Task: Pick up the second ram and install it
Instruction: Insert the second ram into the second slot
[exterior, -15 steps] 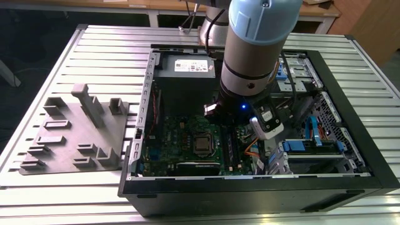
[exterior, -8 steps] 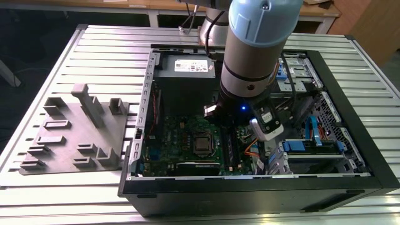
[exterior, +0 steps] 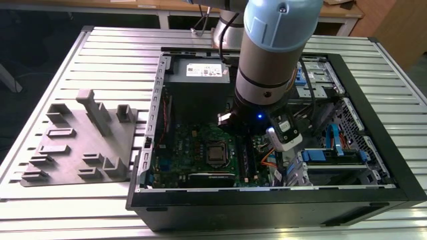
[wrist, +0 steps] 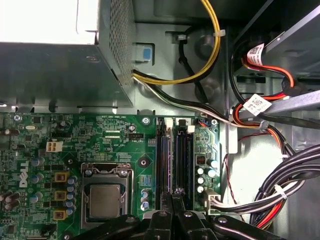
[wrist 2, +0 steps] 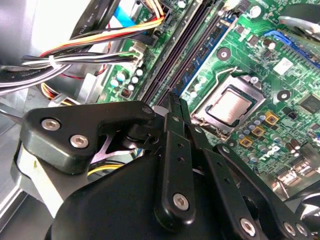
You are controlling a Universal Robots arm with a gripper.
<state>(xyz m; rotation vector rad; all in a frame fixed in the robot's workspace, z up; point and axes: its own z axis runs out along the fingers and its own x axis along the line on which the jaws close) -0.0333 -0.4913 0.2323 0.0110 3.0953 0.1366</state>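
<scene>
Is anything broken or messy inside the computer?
No, nothing stands out. The gripper hangs over the dark memory slots on the green board. The chip sits square in its socket, and the wires are tied in bundles beside the board.

Quick tally, folks: one robot arm [exterior: 270,45], one gripper [wrist 2: 174,102], one open computer case [exterior: 267,210]. Inside it, one power supply [exterior: 197,82], one green motherboard [exterior: 193,145] and one processor [wrist: 104,200], with three little yellow squares [wrist: 61,195] lined up beside it. Out on the one slatted table [exterior: 80,215], one grey block [exterior: 80,150].
</scene>
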